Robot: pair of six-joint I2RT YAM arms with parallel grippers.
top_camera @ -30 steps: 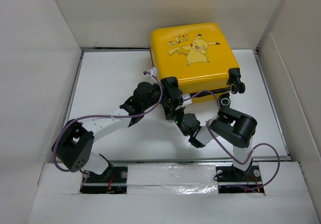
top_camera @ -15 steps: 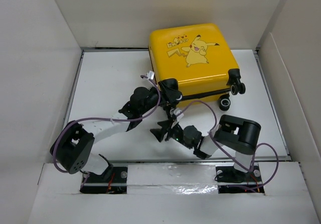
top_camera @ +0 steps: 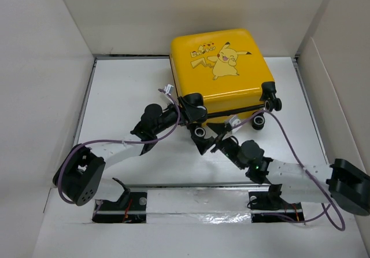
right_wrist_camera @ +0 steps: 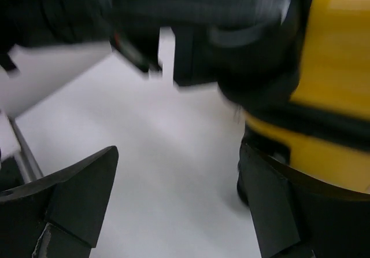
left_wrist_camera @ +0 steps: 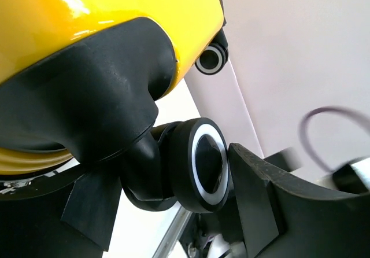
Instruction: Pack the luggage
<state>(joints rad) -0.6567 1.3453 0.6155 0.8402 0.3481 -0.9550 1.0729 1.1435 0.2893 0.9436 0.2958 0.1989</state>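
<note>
The luggage [top_camera: 219, 67], a yellow suitcase with a Pikachu print, lies shut at the back of the table, its black wheels toward me. My left gripper [top_camera: 193, 124] is at its front-left corner. In the left wrist view my left gripper [left_wrist_camera: 173, 183] straddles a white-ringed wheel [left_wrist_camera: 205, 165]. Its right finger [left_wrist_camera: 260, 200] lies against the wheel's face, and a gap shows at the other finger. My right gripper [top_camera: 215, 139] hangs open just in front of the luggage's near edge. In the right wrist view my right gripper [right_wrist_camera: 178, 154] has only bare table between its fingers, yellow shell [right_wrist_camera: 335, 55] beside it.
White walls [top_camera: 40, 67] box in the table on the left, back and right. Two more wheels [top_camera: 258, 121] stick out at the luggage's front right. Purple cables [top_camera: 289, 142] trail from both arms. A metal rail [top_camera: 191, 184] runs along the near edge.
My right gripper has opened wide, and its arm has stretched out low from the right toward the luggage's front. My left gripper's jaws have spread a little at the wheel.
</note>
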